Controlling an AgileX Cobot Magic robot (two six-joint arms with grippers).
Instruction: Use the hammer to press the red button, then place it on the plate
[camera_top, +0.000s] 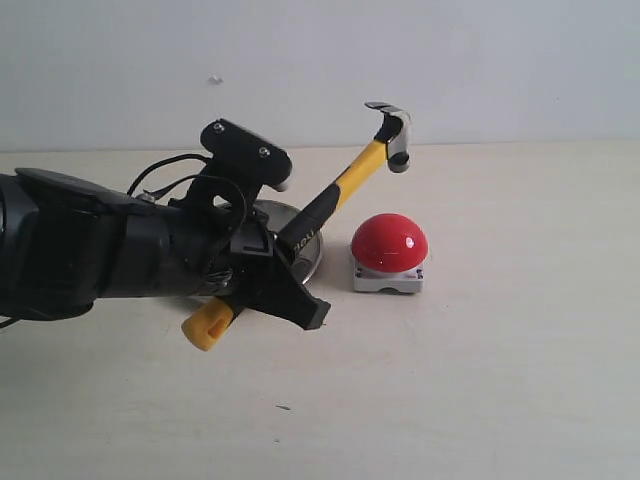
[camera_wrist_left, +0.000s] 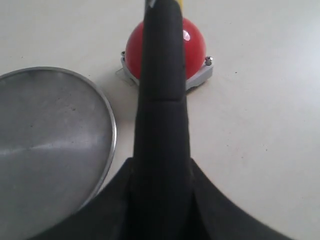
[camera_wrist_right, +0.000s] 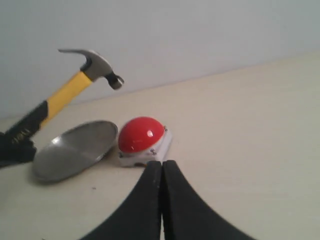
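Note:
My left gripper (camera_top: 272, 268) is shut on the black grip of the hammer (camera_top: 345, 185). The handle slants up to the right, with the dark metal head (camera_top: 392, 130) in the air above the red button (camera_top: 389, 243) and apart from it. The yellow looped end (camera_top: 207, 324) sticks out below my fingers. In the left wrist view the handle (camera_wrist_left: 161, 100) runs straight over the red button (camera_wrist_left: 194, 47). The silver plate (camera_top: 308, 248) lies behind my left gripper, left of the button. My right gripper (camera_wrist_right: 162, 167) is shut and empty, raised well above the table.
The tabletop (camera_top: 480, 380) is pale and bare around the button, with a tiny dark speck (camera_top: 284, 407) near the front. A plain white wall (camera_top: 400, 60) stands behind. The left arm's bulky black body (camera_top: 90, 245) fills the left side.

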